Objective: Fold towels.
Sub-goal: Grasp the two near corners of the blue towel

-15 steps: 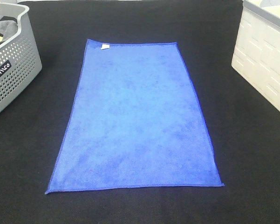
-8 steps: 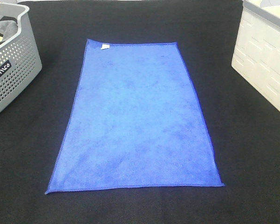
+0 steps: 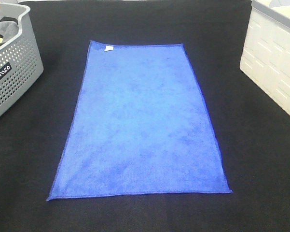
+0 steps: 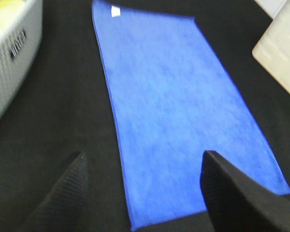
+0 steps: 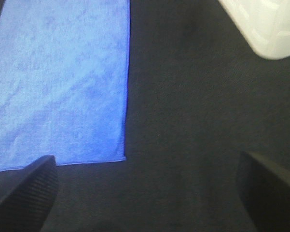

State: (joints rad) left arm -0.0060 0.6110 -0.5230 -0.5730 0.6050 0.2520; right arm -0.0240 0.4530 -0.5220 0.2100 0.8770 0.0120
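Note:
A blue towel (image 3: pixel 142 123) lies flat and unfolded on the black table, long side running away from me, with a small white tag (image 3: pixel 108 48) at its far left corner. It also shows in the left wrist view (image 4: pixel 178 106) and the right wrist view (image 5: pixel 58 82). Neither gripper shows in the exterior high view. My left gripper (image 4: pixel 145 193) is open short of the towel's near left corner. My right gripper (image 5: pixel 145 193) is open short of the towel's near right corner (image 5: pixel 124 158). Both are empty.
A grey perforated basket (image 3: pixel 9 72) with cloth inside stands at the far left, also in the left wrist view (image 4: pixel 9 53). A white bin (image 3: pixel 275 67) stands at the far right, also in the right wrist view (image 5: pixel 265 24). Black cloth (image 3: pixel 34 159) covers the table.

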